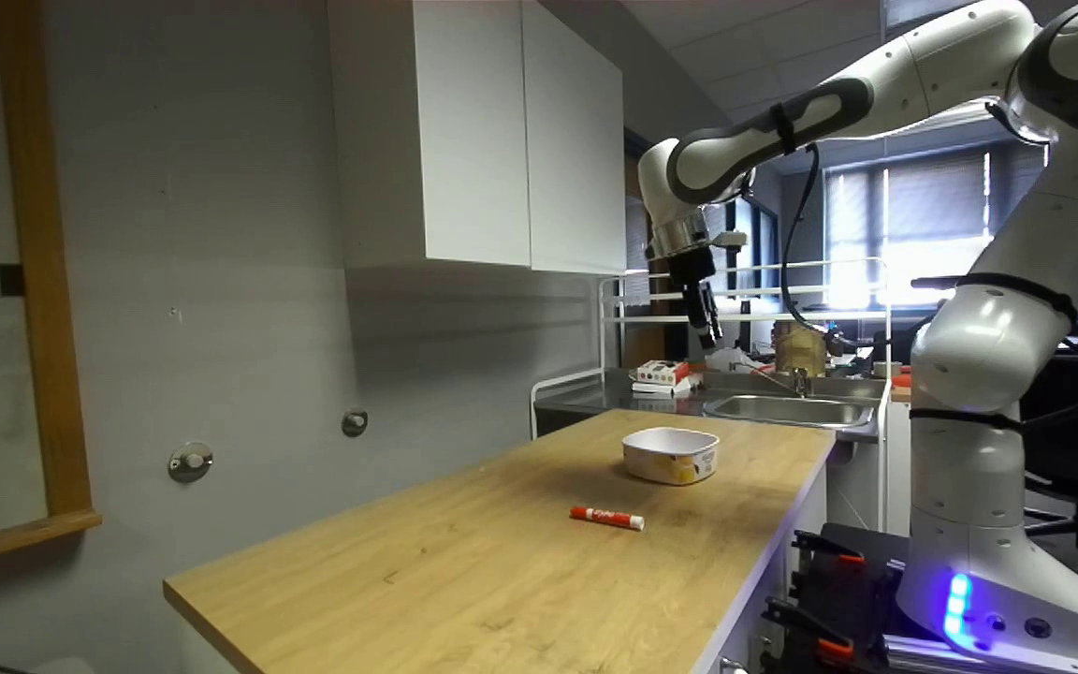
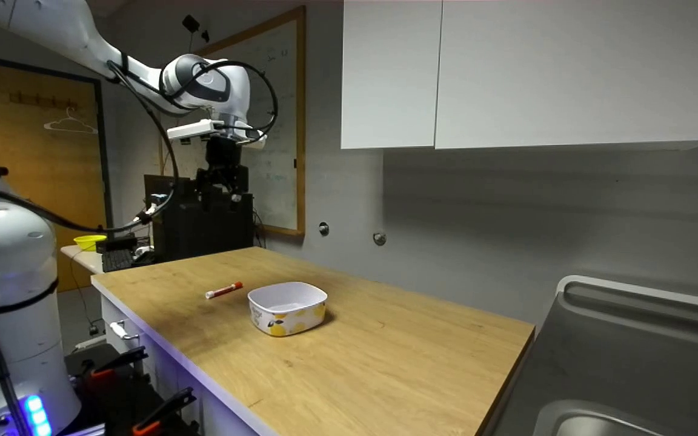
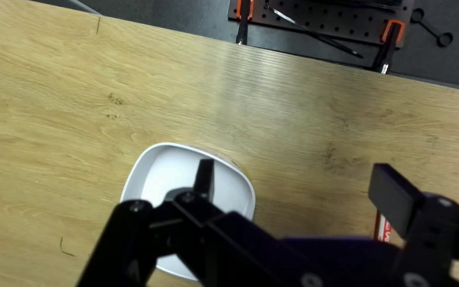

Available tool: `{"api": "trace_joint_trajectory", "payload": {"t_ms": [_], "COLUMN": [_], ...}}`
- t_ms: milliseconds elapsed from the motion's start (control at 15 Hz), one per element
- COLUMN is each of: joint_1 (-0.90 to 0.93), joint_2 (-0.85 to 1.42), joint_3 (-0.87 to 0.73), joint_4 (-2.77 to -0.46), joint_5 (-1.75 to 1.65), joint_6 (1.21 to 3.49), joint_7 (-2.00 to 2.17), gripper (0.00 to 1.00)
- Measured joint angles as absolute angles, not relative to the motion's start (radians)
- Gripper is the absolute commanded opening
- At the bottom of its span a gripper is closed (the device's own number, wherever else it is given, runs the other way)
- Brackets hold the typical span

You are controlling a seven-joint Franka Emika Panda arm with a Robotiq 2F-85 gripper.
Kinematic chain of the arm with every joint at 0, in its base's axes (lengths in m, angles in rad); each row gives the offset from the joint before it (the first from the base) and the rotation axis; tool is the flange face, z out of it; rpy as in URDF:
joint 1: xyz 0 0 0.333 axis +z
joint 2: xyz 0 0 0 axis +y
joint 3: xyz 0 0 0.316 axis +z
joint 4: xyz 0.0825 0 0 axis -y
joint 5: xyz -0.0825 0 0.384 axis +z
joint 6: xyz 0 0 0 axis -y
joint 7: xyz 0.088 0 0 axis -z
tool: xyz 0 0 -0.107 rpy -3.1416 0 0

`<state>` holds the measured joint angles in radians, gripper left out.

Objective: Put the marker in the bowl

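Note:
The red-orange marker with a white end lies on the wooden table in both exterior views (image 1: 607, 518) (image 2: 224, 290). In the wrist view a part of the marker (image 3: 383, 230) shows below the right finger; the rest is hidden by the gripper. The white bowl (image 1: 670, 466) stands upright beside the marker, apart from it, with a yellow pattern on its outer wall (image 2: 288, 322). In the wrist view the bowl (image 3: 165, 175) is partly covered by the left finger and looks empty where visible. My gripper (image 1: 709, 335) is open and empty, high above the table (image 3: 295, 185).
White wall cabinets (image 1: 520, 140) hang above the table's (image 1: 464, 571) wall side. A metal sink (image 1: 792, 409) and small boxes (image 1: 661, 374) lie beyond one end. Black and orange clamps (image 3: 391, 44) stand at the table's edge by the robot base.

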<state>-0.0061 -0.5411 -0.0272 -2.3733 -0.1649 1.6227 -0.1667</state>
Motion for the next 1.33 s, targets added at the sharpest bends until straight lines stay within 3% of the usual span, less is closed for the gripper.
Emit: {"api": "trace_joint_trajectory", "payload": {"t_ms": [1333], "joint_1": [0.243], "joint_2": [-0.13], "joint_3": [0.231], "joint_4": [-2.281], "joint_5": [-0.082], "joint_6": [1.717], "joint_7": [-0.079], "gripper": [1.0]}}
